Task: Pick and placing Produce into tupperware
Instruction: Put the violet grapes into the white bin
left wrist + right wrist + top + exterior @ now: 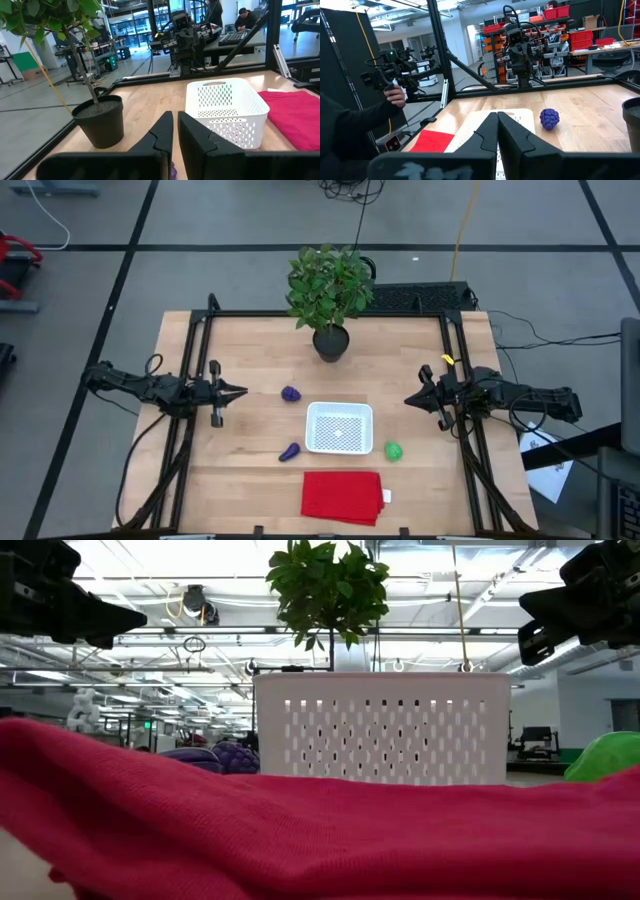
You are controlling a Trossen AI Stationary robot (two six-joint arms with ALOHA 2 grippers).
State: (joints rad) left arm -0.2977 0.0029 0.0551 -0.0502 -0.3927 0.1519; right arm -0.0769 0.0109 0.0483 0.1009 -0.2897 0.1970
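Observation:
The white perforated tupperware (pixel 339 427) stands near the table's middle, also seen in the low view (pixel 380 728) and left wrist view (pixel 227 110). A roundish purple piece (pixel 290 393) (pixel 549 119) lies to its far left on the wood. An elongated purple piece (pixel 290 451) lies at its near left corner. The green round piece (pixel 393 450) (pixel 605 757) sits at its near right. My left gripper (pixel 240 391) (pixel 175 122) hovers shut at the table's left, my right gripper (pixel 410 399) (pixel 497 120) shut at the right; both touch nothing.
A potted leafy plant (pixel 329 298) stands at the far middle of the table. A flat red cloth (pixel 343 496) lies by the near edge, before the tupperware. Bare wood stretches between each gripper and the produce. A person's hand (pixel 396 95) with a device shows beyond the table.

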